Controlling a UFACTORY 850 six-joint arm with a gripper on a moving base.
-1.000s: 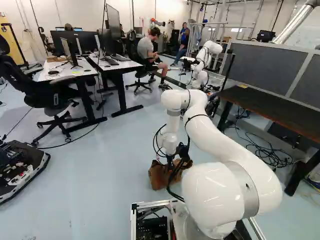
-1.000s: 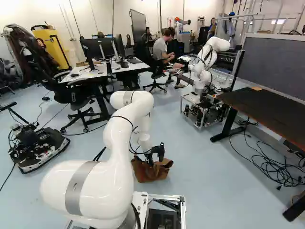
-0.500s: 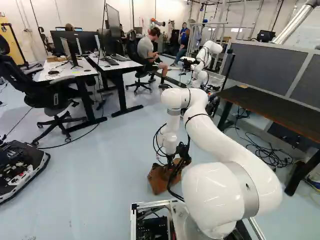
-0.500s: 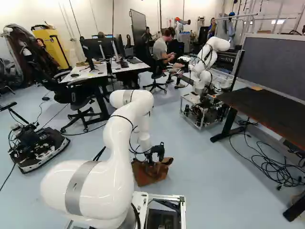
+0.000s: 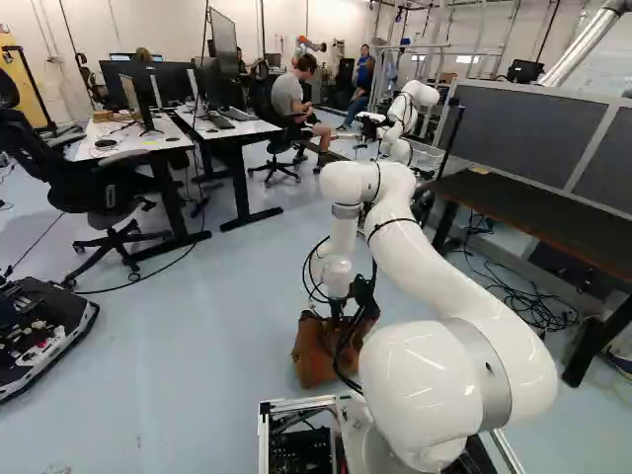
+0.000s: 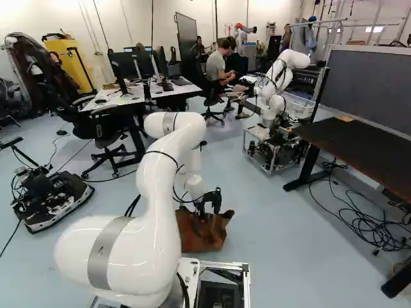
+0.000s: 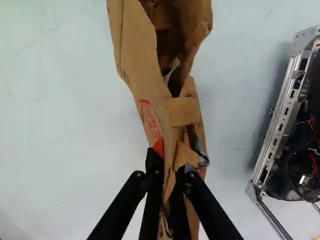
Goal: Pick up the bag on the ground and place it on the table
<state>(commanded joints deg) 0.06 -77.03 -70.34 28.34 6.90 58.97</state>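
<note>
Bag (image 6: 200, 240) in claw (image 6: 209, 204), seemingly still on floor (image 6: 282, 237).

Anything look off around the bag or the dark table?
The paper bag looks creased and bunched where the gripper pinches its top, its mouth gaping ahead. Loose cables lie tangled on the floor by the dark table.

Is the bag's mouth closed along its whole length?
No, the wrist view shows the bag gaping open ahead of the gripper, which pinches part of its rim between its fingers.
</note>
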